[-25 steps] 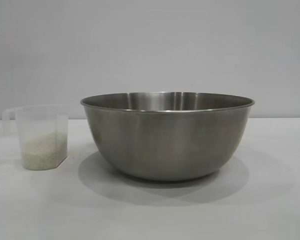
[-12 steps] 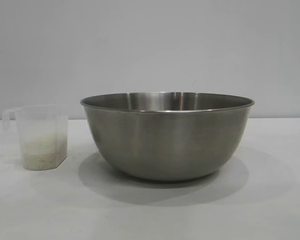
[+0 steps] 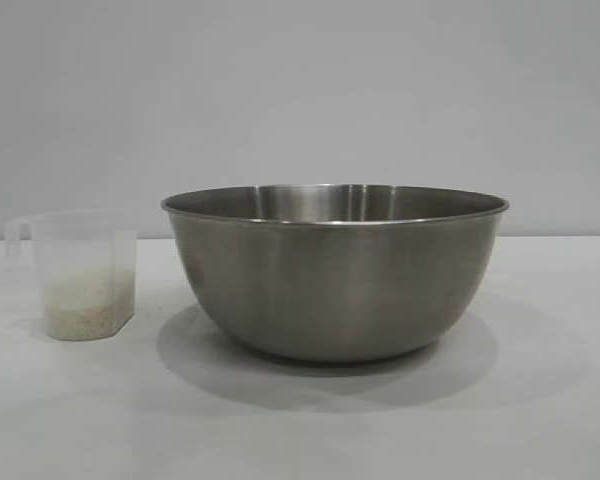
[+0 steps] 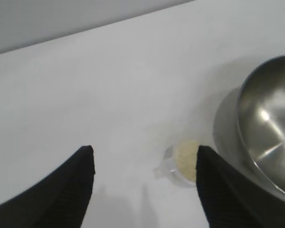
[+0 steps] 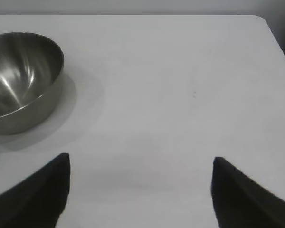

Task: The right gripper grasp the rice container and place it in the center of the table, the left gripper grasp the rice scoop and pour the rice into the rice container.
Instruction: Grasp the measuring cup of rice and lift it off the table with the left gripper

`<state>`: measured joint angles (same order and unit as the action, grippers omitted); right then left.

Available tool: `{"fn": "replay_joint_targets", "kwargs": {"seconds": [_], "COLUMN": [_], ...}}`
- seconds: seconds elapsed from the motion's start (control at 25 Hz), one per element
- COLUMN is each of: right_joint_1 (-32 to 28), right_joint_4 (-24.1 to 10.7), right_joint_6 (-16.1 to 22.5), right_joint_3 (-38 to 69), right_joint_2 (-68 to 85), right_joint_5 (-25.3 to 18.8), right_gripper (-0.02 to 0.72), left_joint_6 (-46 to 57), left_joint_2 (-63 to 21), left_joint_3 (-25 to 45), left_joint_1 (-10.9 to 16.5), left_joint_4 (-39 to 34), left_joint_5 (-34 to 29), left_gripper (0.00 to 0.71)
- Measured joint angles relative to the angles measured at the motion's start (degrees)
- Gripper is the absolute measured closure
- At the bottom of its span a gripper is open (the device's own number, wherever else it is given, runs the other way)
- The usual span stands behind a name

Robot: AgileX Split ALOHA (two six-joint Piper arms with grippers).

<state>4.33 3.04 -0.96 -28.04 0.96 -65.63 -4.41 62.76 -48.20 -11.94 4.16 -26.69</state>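
Bowl [image 3: 335, 275] sitting mid-surface [image 3: 540, 420]; cup [image 4: 180, 164] of rice [image 4: 186, 159] standing beside it. My left hand [image 4: 145, 175] hovering spread, empty; right hand [image 5: 141, 183] parked, spread. Risk: I'm clipping light cup, tipping it, spilling rice.

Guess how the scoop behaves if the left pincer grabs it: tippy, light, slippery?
The scoop looks like thin translucent plastic, so probably light. The rice sits only in its lower part, which should steady it, though a sideways nudge may slide it. Its smooth walls may slip; the loop handle looks safer.
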Motion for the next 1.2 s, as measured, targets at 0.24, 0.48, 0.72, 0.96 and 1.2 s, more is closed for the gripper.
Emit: {"fn": "replay_joint_targets", "kwargs": {"seconds": [0.24,0.48,0.72,0.96,1.2], "right_joint_1": [0.0,0.0,0.0,0.0,0.0], "right_joint_4": [0.0,0.0,0.0,0.0,0.0], "right_joint_6": [0.0,0.0,0.0,0.0,0.0], "right_joint_3": [0.0,0.0,0.0,0.0,0.0], "right_joint_2": [0.0,0.0,0.0,0.0,0.0], "right_joint_5": [0.0,0.0,0.0,0.0,0.0], "right_gripper": [0.164,0.164,0.164,0.164,0.164], "left_joint_6": [0.0,0.0,5.04,7.33,7.45], "left_joint_2": [-1.3,-1.57,-1.61,-1.45,3.92], "left_joint_3": [13.95,23.78,31.54,39.23,43.89], "left_joint_1": [0.0,0.0,0.0,0.0,0.0], "left_joint_4": [4.38,5.28,4.12,-1.44,-5.1], "left_joint_5": [20.85,39.31,52.76,63.84,74.71], "left_gripper": [0.267,0.267,0.267,0.32,0.374]}}
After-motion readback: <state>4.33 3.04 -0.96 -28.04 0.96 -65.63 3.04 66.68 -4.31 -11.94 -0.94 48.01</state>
